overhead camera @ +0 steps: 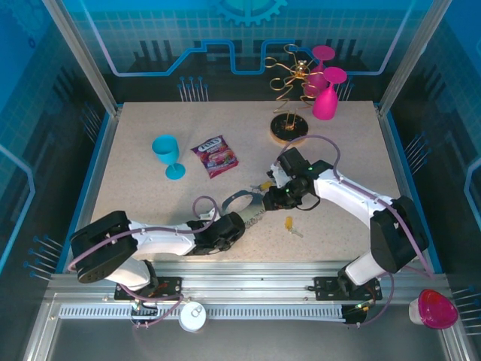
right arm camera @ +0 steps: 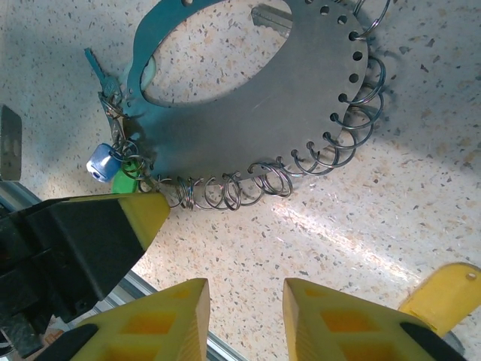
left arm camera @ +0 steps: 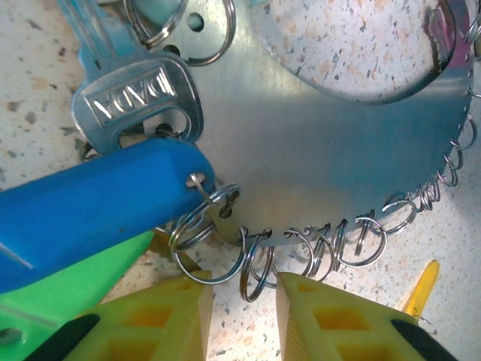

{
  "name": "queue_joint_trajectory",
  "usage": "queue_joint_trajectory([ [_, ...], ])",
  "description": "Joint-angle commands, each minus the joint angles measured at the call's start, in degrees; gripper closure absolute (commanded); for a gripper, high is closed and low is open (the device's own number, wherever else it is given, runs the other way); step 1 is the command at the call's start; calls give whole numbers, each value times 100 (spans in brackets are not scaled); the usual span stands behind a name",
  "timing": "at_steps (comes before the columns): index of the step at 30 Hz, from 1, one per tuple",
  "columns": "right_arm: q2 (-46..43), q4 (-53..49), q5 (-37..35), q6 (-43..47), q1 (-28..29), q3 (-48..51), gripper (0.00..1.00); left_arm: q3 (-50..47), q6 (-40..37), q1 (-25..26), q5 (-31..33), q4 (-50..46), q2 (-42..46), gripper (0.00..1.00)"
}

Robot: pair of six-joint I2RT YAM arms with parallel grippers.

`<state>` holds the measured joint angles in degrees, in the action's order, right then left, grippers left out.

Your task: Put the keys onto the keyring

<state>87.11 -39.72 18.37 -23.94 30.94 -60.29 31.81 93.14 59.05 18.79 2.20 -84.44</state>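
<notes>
Where left gripper (left arm camera: 244,292) points, keyring (left arm camera: 316,165) lies.

Top cam sat high behind the arm bases (overhead camera: 146,288), facing down & fwd toward 12 o'clock, whole table (overhead camera: 135,150) in view. Both wrist cams looked down, v. close; all three shared the keyring (right arm camera: 248,113) near mid-table.

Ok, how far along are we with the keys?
Done: the blue key and green key already hang on the keyring. In hand: nothing; the left gripper and right gripper are open at its ringed edge. Left: two yellow keys lie loose on the table.
</notes>
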Motion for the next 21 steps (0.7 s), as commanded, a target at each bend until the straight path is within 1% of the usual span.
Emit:
queue_joint_trajectory([
  [1, -194, -202, -44, -38, -74, 70, 68, 98, 149, -17, 102, 132, -82, 75],
  [6, -281, -242, -35, -62, -70, 86, 70, 62, 282, -17, 254, 167, -151, 81],
  [12, -420, -333, -51, -73, -71, 118, 70, 18, 360, -25, 396, 395, -272, 82],
  [15, -465, -377, -52, -81, -69, 135, 71, -54, 376, -51, 460, 656, -359, 84],
  [18, -513, -434, -51, -90, -74, 110, 71, -109, 346, -50, 588, 766, -347, 90],
  [21, -575, -514, -65, -87, -71, 46, 72, -109, 229, -51, 742, 592, -199, 96],
])
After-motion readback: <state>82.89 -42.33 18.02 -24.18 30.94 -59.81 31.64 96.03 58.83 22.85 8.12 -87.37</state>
